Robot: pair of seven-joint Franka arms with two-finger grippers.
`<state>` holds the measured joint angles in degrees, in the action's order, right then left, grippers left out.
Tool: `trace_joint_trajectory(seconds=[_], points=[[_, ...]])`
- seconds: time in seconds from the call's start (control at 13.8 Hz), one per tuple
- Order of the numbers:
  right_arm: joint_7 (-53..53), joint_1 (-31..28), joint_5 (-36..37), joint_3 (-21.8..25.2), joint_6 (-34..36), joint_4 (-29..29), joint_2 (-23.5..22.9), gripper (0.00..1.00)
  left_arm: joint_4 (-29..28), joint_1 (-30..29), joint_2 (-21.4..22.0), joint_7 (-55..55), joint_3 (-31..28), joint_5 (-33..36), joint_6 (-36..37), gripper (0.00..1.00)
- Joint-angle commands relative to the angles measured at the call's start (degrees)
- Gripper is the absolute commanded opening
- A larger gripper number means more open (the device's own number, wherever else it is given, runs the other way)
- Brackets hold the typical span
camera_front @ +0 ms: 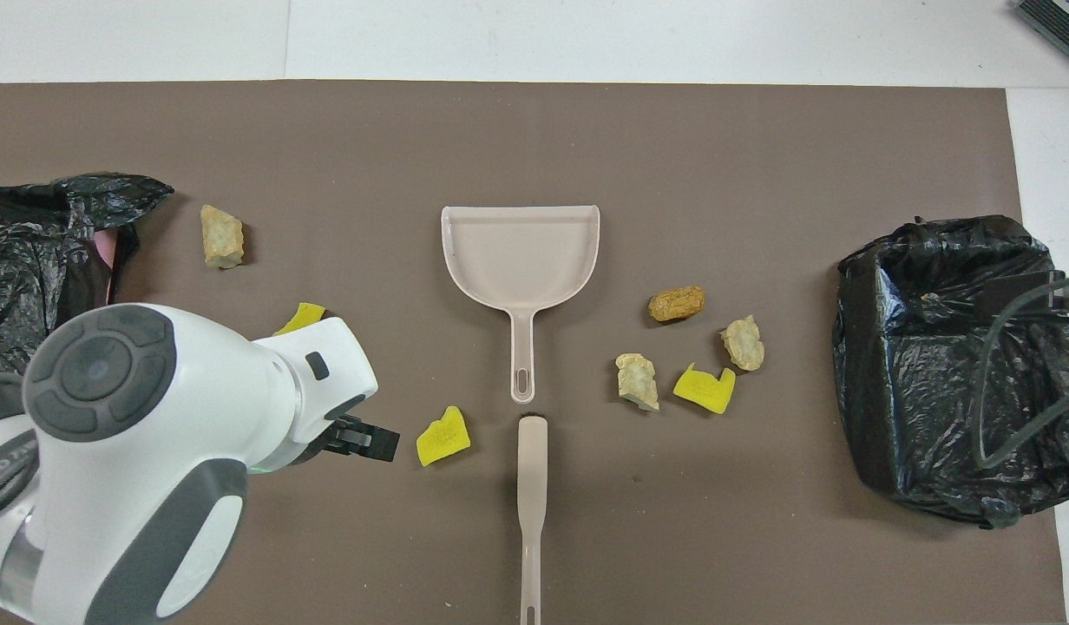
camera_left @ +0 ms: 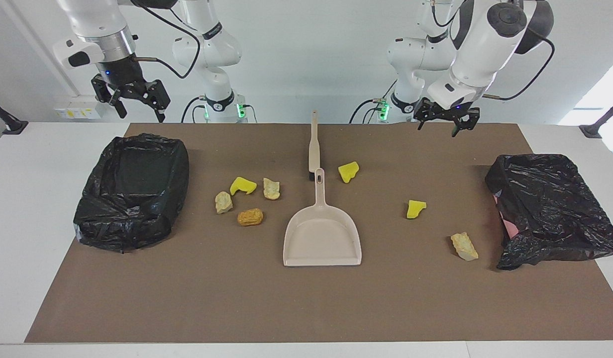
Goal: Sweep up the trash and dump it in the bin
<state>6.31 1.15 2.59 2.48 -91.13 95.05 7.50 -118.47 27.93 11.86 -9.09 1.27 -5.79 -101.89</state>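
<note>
A: Where is the trash?

B: Seven foam chunks, all loose on the brown mat (camera_left: pixel 306 308). Four cluster toward the right arm's end: a yellow piece (camera_left: pixel 243 185), two pale beige pieces (camera_left: pixel 271 189) (camera_left: pixel 223 202) and an orange-brown lump (camera_left: pixel 250 217). Another yellow chunk (camera_left: pixel 348 171) lies beside the brush (camera_left: pixel 314 144), a third yellow chunk (camera_left: pixel 415 209) lies farther out toward the left arm's end, and a beige chunk (camera_left: pixel 464 246) sits near the crumpled black bag (camera_left: pixel 553 209) there.

A: Tools?

B: Dustpan (camera_left: pixel 322 233) flat at mid-table, its handle pointing at the robots and nearly meeting the brush end — neither is held.

A: Grippers?

B: Left gripper (camera_left: pixel 448 122) hangs in the air over its own side of the mat, fingers spread apart, holding nothing. Right gripper (camera_left: pixel 132 99) waits up in the air above the black-lined bin (camera_left: pixel 132 191), fingers also splayed and empty.

A: Overhead check?

B: The left arm's white wrist covers part of one yellow chunk (camera_front: pixel 302 314); the bin (camera_front: pixel 951 365) shows only its liner inside.
</note>
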Motion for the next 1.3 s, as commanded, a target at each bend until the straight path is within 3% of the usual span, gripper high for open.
trace_joint_trajectory(seconds=[0.0,0.58,0.79,1.01,1.23], points=[[-1.1,-0.1,-1.3,0.3,-0.3,0.5,0.4,1.0,-5.1,7.0,2.0,-6.4,-1.0,-0.7,-5.7,1.0],[-1.1,-0.1,-1.3,0.3,-0.3,0.4,0.4,1.0,-8.4,25.6,-2.5,-23.7,-1.1,-0.7,-16.0,1.0],[-1.1,-0.1,-1.3,0.3,-0.3,0.5,0.4,1.0,-8.4,29.1,-3.6,-26.6,-1.1,-0.7,-17.1,1.0],[-1.1,-0.1,-1.3,0.3,-0.3,0.4,0.4,1.0,-8.4,29.9,-3.6,-26.7,-1.0,-0.7,-17.4,1.0],[-1.1,-0.1,-1.3,0.3,-0.3,0.4,0.4,1.0,-8.8,29.9,-6.3,-26.7,-1.0,-0.7,-18.3,1.0]])
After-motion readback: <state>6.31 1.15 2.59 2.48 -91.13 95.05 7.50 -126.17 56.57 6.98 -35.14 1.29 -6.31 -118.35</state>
